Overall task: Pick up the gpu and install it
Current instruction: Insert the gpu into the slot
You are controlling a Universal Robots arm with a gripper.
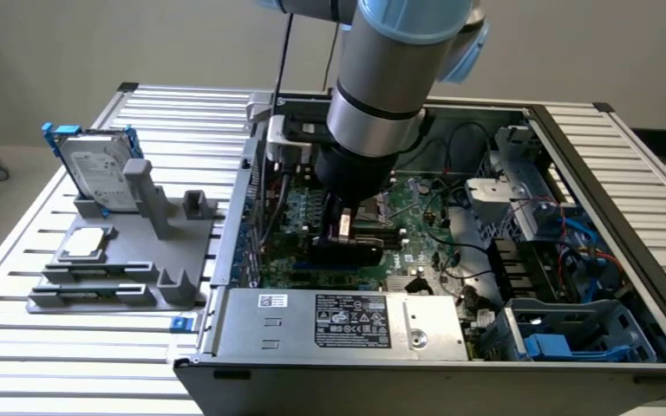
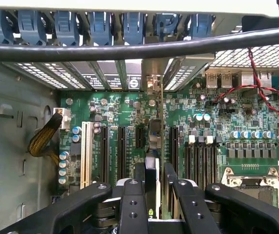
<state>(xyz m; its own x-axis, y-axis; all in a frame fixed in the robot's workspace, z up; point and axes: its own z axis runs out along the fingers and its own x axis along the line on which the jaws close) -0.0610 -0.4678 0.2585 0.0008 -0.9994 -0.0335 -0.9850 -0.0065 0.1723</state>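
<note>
The hand (image 1: 349, 227) is low inside the open computer case (image 1: 610, 165). It is closed on the gpu (image 1: 345, 253) and holds it between its two fingers (image 2: 139, 180). The gpu stands on its thin edge, over the long black slots (image 2: 122, 146) of the green board (image 2: 217, 122), near the middle of the case. I cannot tell if it sits in a slot. On the exterior view's left, a grey stand (image 1: 114, 277) sits on the table (image 1: 32, 347). A hard drive (image 1: 96, 169) stands upright at its far end. A small silver chip (image 1: 87, 243) lies flat on it.
</note>
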